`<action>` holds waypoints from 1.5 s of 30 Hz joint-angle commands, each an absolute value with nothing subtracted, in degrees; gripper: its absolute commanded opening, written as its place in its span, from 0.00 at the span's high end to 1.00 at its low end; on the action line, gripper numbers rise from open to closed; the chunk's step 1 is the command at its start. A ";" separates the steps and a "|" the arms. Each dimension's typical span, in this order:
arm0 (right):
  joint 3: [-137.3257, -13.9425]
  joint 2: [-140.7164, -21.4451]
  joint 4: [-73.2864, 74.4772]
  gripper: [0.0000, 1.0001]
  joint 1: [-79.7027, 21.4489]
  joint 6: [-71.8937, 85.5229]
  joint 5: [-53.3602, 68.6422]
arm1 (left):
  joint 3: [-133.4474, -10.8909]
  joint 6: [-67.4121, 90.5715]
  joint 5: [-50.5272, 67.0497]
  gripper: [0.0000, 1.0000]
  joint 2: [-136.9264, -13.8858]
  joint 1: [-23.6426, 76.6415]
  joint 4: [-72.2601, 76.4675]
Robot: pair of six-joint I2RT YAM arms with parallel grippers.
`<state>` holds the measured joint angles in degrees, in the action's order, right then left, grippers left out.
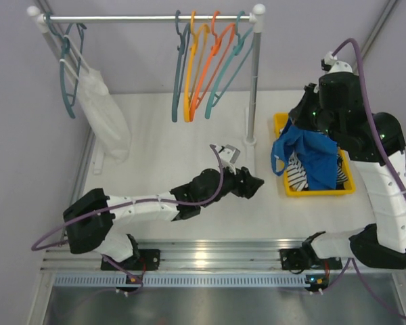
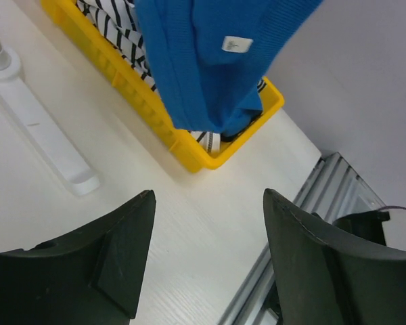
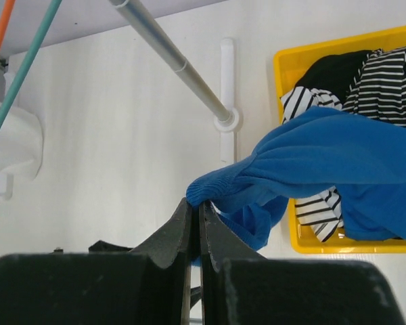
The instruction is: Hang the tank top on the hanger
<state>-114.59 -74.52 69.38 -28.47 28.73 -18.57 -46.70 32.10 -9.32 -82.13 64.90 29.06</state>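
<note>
Two pincers share this scene. The left pincer (image 2: 208,196) hovers over the white tabletop (image 2: 189,237) with its jaws spread wide and empty, facing the yellow bin (image 2: 115,74). Further right, the tank top (image 3: 325,156), a bright royal-blue knit with a small white label, hangs bunched over the bin's striped garments (image 3: 386,81). One fold is clamped in the right pincer (image 3: 196,204), whose jaws are nearly together.

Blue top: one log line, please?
right gripper: shut on tank top | tank top: over yellow bin | left gripper: open
</note>
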 commanded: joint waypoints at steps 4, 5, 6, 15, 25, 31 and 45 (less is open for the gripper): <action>-118.83 -74.71 71.89 1.00 -34.45 31.29 -23.73 | -52.73 30.32 -15.21 0.30 -87.53 65.04 37.35; -119.00 -74.71 72.07 1.00 -34.71 31.55 -24.34 | -53.26 30.58 -15.12 0.29 -88.06 65.04 37.44; -118.92 -74.79 72.33 1.00 -35.41 31.73 -24.78 | -54.31 31.54 -14.60 0.30 -89.98 65.04 37.88; -118.65 -74.36 72.95 1.00 -37.35 32.17 -25.93 | -59.41 34.62 -15.20 0.31 -96.32 65.13 34.82; -118.21 -73.30 73.21 1.00 -37.44 31.73 -26.01 | -60.20 36.83 -19.34 0.35 -99.75 65.04 30.94; -117.60 -72.60 73.04 1.00 -37.53 31.38 -25.58 | -60.65 35.51 -18.02 0.67 -99.76 65.13 31.29; -118.39 -68.29 65.23 1.00 -37.44 22.68 -24.79 | -61.77 19.26 -21.71 1.00 -74.11 65.13 18.56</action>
